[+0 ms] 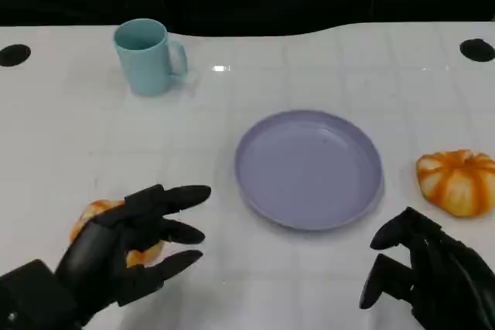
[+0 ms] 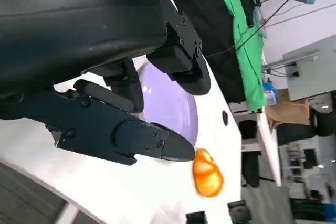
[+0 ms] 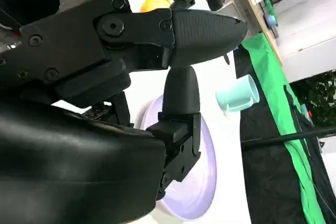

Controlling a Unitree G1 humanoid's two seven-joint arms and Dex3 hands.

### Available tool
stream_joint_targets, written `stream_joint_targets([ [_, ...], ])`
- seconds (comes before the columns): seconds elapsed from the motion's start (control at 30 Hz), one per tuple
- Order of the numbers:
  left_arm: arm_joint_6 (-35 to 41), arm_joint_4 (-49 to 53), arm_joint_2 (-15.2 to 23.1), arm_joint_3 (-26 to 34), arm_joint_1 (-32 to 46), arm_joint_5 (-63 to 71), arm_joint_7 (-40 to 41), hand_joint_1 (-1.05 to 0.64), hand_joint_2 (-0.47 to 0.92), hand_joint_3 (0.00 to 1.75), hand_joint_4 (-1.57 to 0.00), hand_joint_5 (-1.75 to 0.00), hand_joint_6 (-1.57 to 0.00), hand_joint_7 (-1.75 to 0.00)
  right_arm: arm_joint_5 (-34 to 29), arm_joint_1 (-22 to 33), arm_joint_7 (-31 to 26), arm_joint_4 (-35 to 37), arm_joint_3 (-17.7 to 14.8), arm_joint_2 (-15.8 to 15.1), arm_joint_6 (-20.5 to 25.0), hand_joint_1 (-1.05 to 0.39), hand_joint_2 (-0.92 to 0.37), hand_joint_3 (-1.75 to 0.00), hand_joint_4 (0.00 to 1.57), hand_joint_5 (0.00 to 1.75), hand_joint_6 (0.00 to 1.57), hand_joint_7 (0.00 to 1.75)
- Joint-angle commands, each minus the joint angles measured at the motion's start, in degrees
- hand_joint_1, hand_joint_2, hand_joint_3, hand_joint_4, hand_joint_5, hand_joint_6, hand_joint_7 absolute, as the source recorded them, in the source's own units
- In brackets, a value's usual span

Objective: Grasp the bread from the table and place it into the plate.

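two black hands sit low over the white table (image 1: 325,59). the left hand (image 1: 128,249) hovers with fingers spread apart over an orange bread piece (image 1: 97,212), holding nothing. the right hand (image 1: 429,272) is also empty, fingers loosely apart. a second bread piece (image 1: 458,182) lies right of the empty lavender plate (image 1: 309,169). a light blue mug (image 1: 145,56) stands far back left.
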Motion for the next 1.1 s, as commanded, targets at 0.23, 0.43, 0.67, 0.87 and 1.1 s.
stream_joint_targets([
  [0.23,0.21,-9.23,9.31,-2.15,0.62,18.51,5.82,-0.47,0.92,0.02,-0.15,-0.60,-0.40,-0.01,0.14,0.25,-0.11,-0.74,-0.32,-0.62,0.26,-0.51,-0.92,-0.48,0.61,1.75,0.40,1.68],
  [0.43,1.79,-12.57,12.79,-3.47,1.07,32.66,10.92,-0.52,0.90,0.00,-0.15,-0.46,-0.34,0.00,-0.16,0.24,-0.11,-0.71,-0.15,-0.62,-0.03,-0.52,-0.92,-0.47,0.61,1.75,0.40,1.68],
  [0.67,6.50,-16.82,14.69,-5.19,1.99,45.09,12.63,-0.53,0.90,0.00,-0.09,-0.32,-0.28,0.00,0.20,0.34,-0.33,-1.17,-0.26,-0.63,0.69,-0.52,-0.92,-0.47,0.60,1.75,0.39,1.68],
  [0.87,13.46,-21.36,17.13,-8.07,1.22,56.59,7.38,-0.52,0.92,0.01,-0.01,-0.24,-0.23,0.00,-0.37,0.36,-0.62,-1.44,-0.20,-0.67,0.73,-0.52,-0.92,-0.48,0.60,1.75,0.40,1.68],
  [1.1,19.05,-21.05,18.20,-11.45,-1.44,65.69,2.06,-0.50,0.88,0.00,-0.03,-0.21,-0.24,-0.01,0.25,0.45,-0.20,-1.34,-0.30,-0.51,0.76,-0.51,-0.92,-0.49,0.60,1.75,0.39,1.69],
])
